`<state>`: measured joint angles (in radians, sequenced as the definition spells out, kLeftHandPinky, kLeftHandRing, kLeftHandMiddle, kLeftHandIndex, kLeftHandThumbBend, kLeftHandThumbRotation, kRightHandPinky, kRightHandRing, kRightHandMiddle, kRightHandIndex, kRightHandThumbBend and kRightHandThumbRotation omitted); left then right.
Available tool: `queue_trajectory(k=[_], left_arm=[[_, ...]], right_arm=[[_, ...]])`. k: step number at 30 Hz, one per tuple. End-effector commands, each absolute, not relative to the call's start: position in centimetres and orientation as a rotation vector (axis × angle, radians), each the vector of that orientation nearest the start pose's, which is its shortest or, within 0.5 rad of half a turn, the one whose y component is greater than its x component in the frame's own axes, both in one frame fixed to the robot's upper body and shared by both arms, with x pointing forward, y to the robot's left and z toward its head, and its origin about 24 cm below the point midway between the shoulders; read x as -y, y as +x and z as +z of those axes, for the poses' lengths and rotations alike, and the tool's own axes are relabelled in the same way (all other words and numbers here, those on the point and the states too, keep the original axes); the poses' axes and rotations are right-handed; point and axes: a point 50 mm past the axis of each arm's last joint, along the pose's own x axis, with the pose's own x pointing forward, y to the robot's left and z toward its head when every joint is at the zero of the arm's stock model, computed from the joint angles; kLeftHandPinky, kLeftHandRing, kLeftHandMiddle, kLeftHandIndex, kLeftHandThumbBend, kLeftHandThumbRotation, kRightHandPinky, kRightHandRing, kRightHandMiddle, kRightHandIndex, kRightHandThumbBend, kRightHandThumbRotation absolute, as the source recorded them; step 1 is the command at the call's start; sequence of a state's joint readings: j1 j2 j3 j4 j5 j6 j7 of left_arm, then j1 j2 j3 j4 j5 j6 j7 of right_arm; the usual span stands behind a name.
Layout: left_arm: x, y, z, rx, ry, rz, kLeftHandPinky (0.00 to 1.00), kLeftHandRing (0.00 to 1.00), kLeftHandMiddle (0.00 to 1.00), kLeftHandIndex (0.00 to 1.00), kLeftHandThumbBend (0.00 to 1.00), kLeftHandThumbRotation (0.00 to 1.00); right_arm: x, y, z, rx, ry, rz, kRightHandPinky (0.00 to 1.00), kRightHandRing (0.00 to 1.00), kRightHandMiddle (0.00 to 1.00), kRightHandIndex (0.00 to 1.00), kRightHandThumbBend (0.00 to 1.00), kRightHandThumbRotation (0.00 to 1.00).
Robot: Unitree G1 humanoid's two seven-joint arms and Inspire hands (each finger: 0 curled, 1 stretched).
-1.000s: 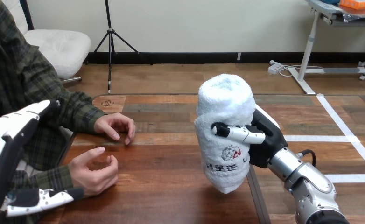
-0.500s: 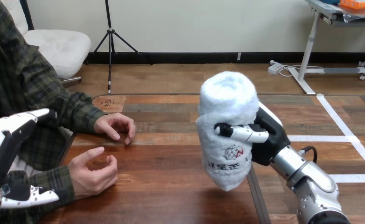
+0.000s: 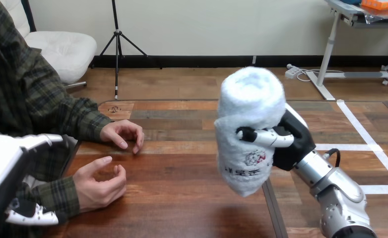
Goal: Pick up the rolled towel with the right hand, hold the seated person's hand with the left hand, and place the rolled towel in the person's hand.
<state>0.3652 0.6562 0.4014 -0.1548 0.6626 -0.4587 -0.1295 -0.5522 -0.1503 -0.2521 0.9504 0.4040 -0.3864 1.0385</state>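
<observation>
Wooden table (image 3: 182,208). Pick looks done: our right hand (image 3: 287,143) has its fingers curled round the rolled towel (image 3: 249,124), which is upright, off the table and right of centre. Our left hand (image 3: 8,163) sits by the person's sleeve (image 3: 58,196), probably not holding yet; we can't tell its grip. The person's near hand (image 3: 100,181) is cupped, empty and well apart from the towel. Hold and handover remain.

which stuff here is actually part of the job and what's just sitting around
Part of the job: rolled towel, right hand gripping it, left hand, the person's nearer hand, likely the one to receive it.
Just there: the person's farther hand, resting on the wooden table.
</observation>
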Motion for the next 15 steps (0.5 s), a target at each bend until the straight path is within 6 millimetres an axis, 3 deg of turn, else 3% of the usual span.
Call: queue_trajectory(k=[1, 15], left_arm=[[-29.6, 19.4, 10.8, 0.119, 1.472, -0.195, 0.67, 0.73, 0.77, 0.77, 1.00, 0.18], [-30.2, 21.2, 8.8, 0.066, 1.510, -0.287, 0.66, 0.71, 0.74, 0.75, 1.00, 0.15]], right_arm=[[17.6, 33.0, 7.0, 0.313, 0.296, 0.739, 0.07, 0.13, 0.19, 0.19, 0.69, 0.00], [18.2, 32.0, 8.4, 0.352, 0.339, 0.795, 0.08, 0.14, 0.20, 0.20, 0.71, 0.00]])
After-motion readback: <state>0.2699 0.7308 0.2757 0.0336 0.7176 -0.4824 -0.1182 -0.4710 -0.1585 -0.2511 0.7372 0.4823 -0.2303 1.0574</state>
